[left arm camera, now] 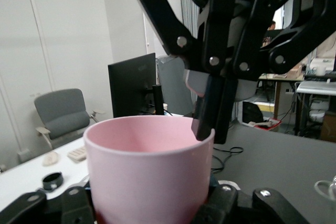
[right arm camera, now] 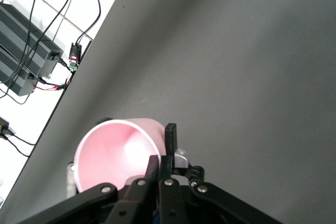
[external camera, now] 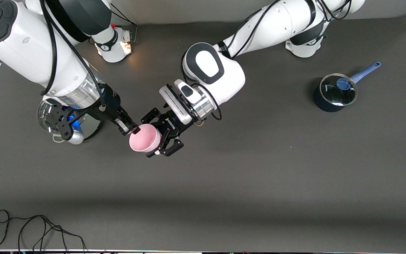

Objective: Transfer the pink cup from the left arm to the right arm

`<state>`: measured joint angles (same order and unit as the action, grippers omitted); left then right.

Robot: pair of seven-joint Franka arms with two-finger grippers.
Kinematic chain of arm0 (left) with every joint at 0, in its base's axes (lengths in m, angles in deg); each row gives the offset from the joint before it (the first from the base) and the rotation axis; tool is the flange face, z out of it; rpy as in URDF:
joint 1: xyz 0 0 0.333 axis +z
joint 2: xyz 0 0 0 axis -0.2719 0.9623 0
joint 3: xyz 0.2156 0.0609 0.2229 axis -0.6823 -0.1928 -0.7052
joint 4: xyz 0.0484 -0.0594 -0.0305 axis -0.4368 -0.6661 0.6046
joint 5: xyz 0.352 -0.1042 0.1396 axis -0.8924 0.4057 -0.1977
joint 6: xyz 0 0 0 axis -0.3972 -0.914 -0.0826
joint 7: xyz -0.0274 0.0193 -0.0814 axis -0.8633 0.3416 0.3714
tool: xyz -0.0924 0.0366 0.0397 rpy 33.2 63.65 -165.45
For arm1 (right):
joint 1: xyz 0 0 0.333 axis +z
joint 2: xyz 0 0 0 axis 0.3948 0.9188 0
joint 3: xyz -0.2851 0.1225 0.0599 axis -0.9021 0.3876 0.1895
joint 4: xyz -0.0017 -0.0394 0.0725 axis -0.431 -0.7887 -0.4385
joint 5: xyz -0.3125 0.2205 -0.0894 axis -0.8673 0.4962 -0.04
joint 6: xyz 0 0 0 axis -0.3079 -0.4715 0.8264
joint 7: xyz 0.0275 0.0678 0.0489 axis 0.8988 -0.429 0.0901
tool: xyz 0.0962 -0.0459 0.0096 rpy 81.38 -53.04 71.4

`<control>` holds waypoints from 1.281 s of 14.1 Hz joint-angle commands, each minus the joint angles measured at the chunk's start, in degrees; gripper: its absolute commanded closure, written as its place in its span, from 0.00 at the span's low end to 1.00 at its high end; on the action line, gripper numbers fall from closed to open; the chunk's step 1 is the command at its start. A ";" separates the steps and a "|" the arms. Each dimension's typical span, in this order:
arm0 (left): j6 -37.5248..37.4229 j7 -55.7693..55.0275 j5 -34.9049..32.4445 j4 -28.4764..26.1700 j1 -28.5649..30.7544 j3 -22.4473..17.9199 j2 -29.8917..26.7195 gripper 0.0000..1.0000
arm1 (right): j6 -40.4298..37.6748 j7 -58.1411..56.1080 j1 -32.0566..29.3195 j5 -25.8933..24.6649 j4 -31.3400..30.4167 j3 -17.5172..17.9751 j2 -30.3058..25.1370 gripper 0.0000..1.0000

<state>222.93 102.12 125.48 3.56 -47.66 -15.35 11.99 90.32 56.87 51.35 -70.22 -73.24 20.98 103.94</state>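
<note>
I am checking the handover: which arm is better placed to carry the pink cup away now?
The right. The right gripper has its jaws shut on the rim of the pink cup, one inside and one outside. The left gripper sits around the cup's body, so it probably only needs to let go.
</note>
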 commanded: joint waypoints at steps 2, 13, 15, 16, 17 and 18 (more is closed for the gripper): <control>0.33 -2.95 -1.79 0.16 0.50 -2.74 -0.89 0.00 | -2.29 1.32 0.12 -0.80 1.74 -0.26 0.45 1.00; -16.77 -2.78 -6.27 -14.48 15.76 -2.92 -6.59 0.00 | -0.79 -6.22 -8.12 -0.80 2.88 -4.83 1.68 1.00; -25.21 -2.78 -8.37 -19.68 21.74 -3.01 -8.88 0.00 | -0.88 -10.87 -12.87 -1.67 2.53 -4.83 1.68 1.00; -29.25 -2.86 -9.60 -21.96 24.82 -3.01 -9.84 0.00 | -1.14 -14.29 -15.07 -2.90 2.44 -4.74 1.68 1.00; -33.99 -2.86 -10.57 -23.64 27.98 -3.01 -10.64 0.00 | -1.49 -18.51 -17.44 -3.95 2.35 -4.74 1.68 1.00; -39.69 -2.95 -11.89 -25.40 31.49 -3.09 -11.08 0.00 | -1.58 -23.25 -19.64 -4.57 2.35 -4.83 1.68 1.00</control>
<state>190.03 100.77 115.61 -13.62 -21.98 -18.23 5.74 90.01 40.04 34.54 -73.20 -72.26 15.83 105.12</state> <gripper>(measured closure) 0.000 0.982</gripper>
